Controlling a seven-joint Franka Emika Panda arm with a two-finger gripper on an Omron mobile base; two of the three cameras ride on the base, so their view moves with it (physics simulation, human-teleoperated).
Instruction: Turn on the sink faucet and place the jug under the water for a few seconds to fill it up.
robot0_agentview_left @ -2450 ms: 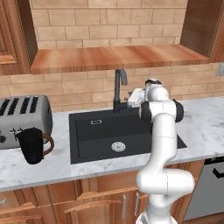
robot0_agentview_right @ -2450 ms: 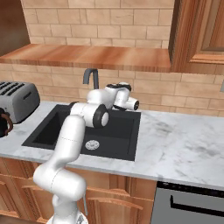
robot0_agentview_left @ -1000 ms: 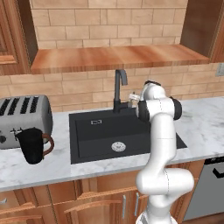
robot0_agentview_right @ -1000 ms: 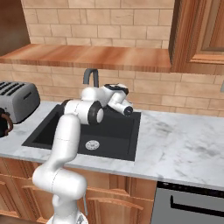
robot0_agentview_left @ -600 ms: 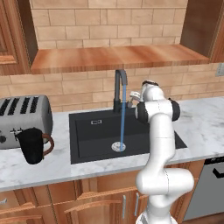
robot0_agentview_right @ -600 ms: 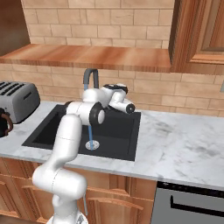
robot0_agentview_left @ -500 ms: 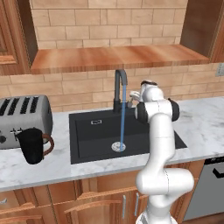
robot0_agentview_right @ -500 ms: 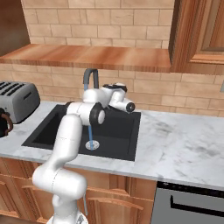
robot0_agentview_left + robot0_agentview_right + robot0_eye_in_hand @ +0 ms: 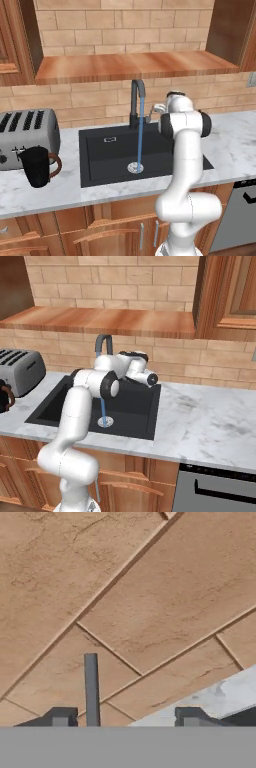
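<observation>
The first half of the job looked done: the water (image 9: pixel 140 131) ran as a thin blue stream from the spout of the sink faucet (image 9: pixel 136 102) straight down to the round drain of the sink (image 9: pixel 100 150), and in the right base view the same stream (image 9: pixel 103 407) showed below the arm, falling onto the drain. The gripper (image 9: pixel 122 718) was up beside the faucet, at about three o'clock from its stem in the left base view, pointed toward the brick backsplash (image 9: pixel 150 602). In the hand view its two dark tips stood well apart, and a slim grey bar, probably the faucet's lever (image 9: pixel 91 687), rose just inside the tip at seven o'clock without being clasped; so the pincer read as spread wide and holding nothing. The jug (image 9: pixel 37 167) sat on the marble counter (image 9: pixel 60 192), at about nine o'clock from the sink, well apart from the basin, directly in front of the toaster (image 9: pixel 25 135) with its brown handle turned toward the sink. In my judgement the remaining work was all of the second half: drawing the arm away from the faucet, reaching across the basin to the jug, gripping it, carrying it under the stream and holding it there for a few seconds.
</observation>
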